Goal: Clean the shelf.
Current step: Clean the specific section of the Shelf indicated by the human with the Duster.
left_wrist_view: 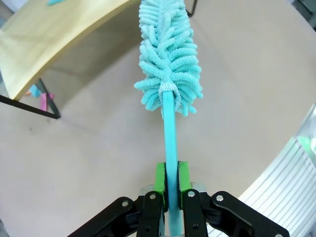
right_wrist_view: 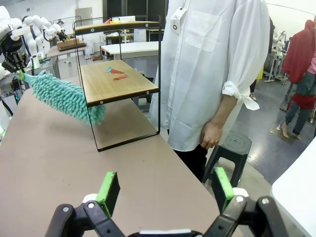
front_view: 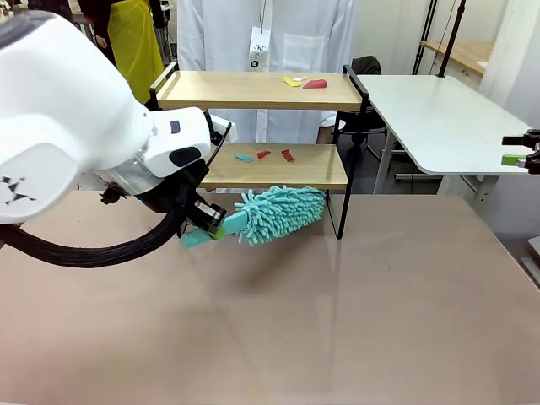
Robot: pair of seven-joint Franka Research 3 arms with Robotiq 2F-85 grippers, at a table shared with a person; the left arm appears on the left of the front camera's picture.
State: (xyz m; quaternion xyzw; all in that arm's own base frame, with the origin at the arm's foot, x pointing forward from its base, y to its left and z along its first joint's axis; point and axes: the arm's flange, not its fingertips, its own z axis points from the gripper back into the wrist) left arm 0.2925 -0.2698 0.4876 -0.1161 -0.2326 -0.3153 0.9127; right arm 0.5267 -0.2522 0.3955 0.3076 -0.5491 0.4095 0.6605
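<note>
The left fingers (left_wrist_view: 160,178) were pinched flat on the thin teal handle of a duster (left_wrist_view: 168,64), green pads pressed to either side of it. From there the handle ran straight out to the fluffy head, which hung above the surface (front_view: 337,321) at the front edge of the lower board. I couldn't tell whether the fibres were touching the wood or just short of it. The shelf (front_view: 253,90) stood at the far side of the surface, directly in front of a person in a white shirt (right_wrist_view: 212,64), who kept their hands down and off it. By my reading the cleaning had barely begun. Three scraps lay on the lower board: a blue one (front_view: 244,158) and two red ones (front_view: 263,154) (front_view: 287,155). Three more sat on the top board, a yellow one (front_view: 293,82), a white one and a red one (front_view: 315,83). Both tiers were left to sweep, lower one first, I judged. The right fingers (right_wrist_view: 109,191) were spread wide and holding nothing, well off to the side of the shelf.
</note>
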